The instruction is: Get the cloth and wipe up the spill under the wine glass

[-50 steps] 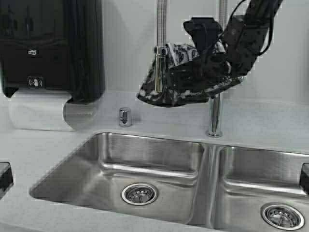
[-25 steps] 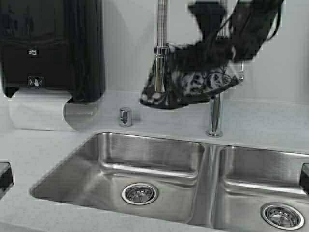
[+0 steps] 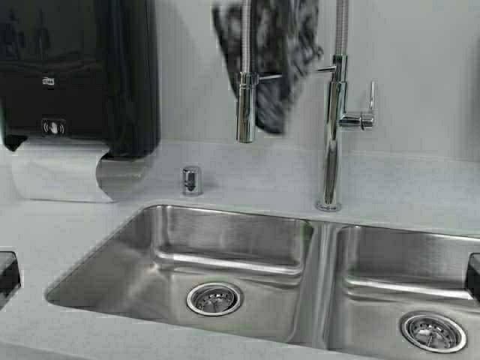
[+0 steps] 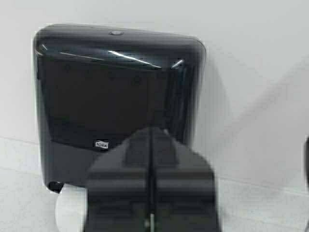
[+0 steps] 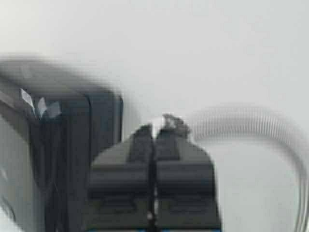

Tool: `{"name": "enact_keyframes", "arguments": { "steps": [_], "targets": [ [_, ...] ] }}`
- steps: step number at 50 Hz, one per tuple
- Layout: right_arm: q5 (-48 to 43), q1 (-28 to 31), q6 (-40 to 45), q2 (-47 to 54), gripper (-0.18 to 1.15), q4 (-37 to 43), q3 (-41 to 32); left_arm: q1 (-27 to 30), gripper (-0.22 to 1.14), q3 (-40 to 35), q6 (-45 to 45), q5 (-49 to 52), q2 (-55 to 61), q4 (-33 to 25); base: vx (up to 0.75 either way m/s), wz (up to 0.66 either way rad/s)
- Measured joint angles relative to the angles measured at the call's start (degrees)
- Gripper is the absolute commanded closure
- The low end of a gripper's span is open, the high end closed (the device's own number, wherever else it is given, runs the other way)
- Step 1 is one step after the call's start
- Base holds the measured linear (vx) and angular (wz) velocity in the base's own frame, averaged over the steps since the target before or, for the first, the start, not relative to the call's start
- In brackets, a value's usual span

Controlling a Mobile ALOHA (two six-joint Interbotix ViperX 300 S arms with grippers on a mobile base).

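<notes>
The dark grey and white patterned cloth (image 3: 274, 67) hangs from the top edge of the high view, behind the faucet hose and well above the counter. My right gripper (image 5: 154, 129) is shut on the cloth, and a small tuft (image 5: 175, 123) sticks out past its fingertips. That gripper is above the top of the high view. My left gripper (image 4: 151, 130) is shut and empty, parked low on the left and facing the paper towel dispenser. The wine glass and the spill are out of view.
A tall spring faucet (image 3: 331, 112) with a hanging spray head (image 3: 245, 105) stands behind a double steel sink (image 3: 232, 259). A black paper towel dispenser (image 3: 75, 75) with white paper (image 3: 52, 172) is on the wall at left. A small steel button (image 3: 191, 181) sits on the counter.
My right arm has risen out of the top of the high view, lifting the cloth up off the faucet and to the left. The whole scene has shifted slightly left.
</notes>
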Motion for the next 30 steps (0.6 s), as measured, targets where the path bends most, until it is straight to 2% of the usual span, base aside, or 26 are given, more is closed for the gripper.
{"name": "enact_keyframes", "arguments": {
  "steps": [10, 20, 30],
  "targets": [
    [10.72, 3.60, 0.09, -3.52, 0.91, -0.62, -11.16, -0.09, 0.89, 0.18, 0.00, 0.00, 0.00, -0.09, -0.04, -0.01],
    [19.16, 7.21, 0.00, -5.10, 0.91, -0.70, -19.16, 0.00, 0.89, 0.18, 0.00, 0.00, 0.09, -0.09, -0.07, -0.01],
    [23.99, 9.32, 0.09, -6.06, 0.91, -0.70, -21.09, 0.00, 0.89, 0.26, 0.00, 0.00, 0.00, -0.09, -0.11, -0.03]
  ]
}}
